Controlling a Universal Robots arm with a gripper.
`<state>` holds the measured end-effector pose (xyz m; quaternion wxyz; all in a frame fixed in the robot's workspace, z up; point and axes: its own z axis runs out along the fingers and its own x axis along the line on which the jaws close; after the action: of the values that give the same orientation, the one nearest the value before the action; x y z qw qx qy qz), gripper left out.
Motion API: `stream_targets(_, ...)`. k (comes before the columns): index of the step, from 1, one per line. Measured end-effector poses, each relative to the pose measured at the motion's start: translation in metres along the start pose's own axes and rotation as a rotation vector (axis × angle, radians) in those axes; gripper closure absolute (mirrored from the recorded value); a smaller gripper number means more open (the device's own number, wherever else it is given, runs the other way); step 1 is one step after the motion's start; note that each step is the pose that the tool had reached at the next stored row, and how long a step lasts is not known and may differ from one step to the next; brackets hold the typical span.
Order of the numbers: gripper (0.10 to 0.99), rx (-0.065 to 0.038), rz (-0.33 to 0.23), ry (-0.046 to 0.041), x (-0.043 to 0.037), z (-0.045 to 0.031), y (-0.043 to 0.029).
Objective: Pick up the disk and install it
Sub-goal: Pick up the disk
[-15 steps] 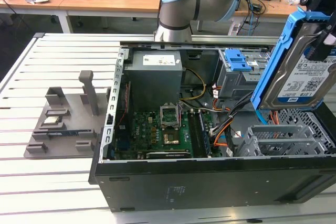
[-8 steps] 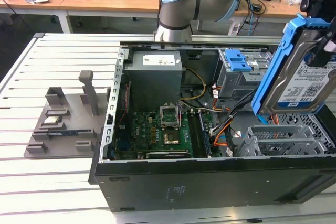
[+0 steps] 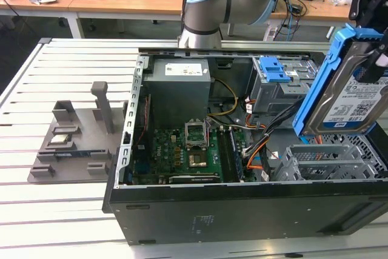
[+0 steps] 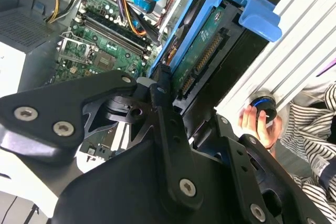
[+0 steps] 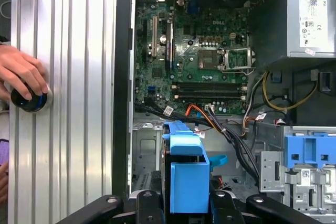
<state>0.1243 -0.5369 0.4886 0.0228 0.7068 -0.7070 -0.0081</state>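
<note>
The disk (image 3: pixel 354 98) is a silver drive with a blue-and-white label in a blue plastic bracket. It hangs tilted above the open computer case (image 3: pixel 242 210), over the grey drive cage (image 3: pixel 330 162) at the exterior view's right. My black gripper (image 3: pixel 374 59) comes down from above and is shut on the disk's upper part. In the second wrist view the fingers (image 4: pixel 163 85) clamp the edge of the disk (image 4: pixel 210 40), whose circuit board and connector face the camera. In the first wrist view the disk's blue bracket (image 5: pixel 184 171) sits between the two fingers (image 5: pixel 220 203).
Inside the case are a motherboard (image 3: pixel 194 150), a grey power supply (image 3: pixel 179 89), loose cables (image 3: pixel 267 144) and a blue latch on a grey cage (image 3: pixel 276 71). A grey fixture (image 3: pixel 66 144) stands on the slatted table at the exterior view's left. A person's hand (image 5: pixel 21 72) rests on a knob.
</note>
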Motion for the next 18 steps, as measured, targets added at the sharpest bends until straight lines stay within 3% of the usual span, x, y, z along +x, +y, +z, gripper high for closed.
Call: stream_targets(18,0.722,0.0,0.0,0.0006,-0.0001,0.0061,-0.0092)
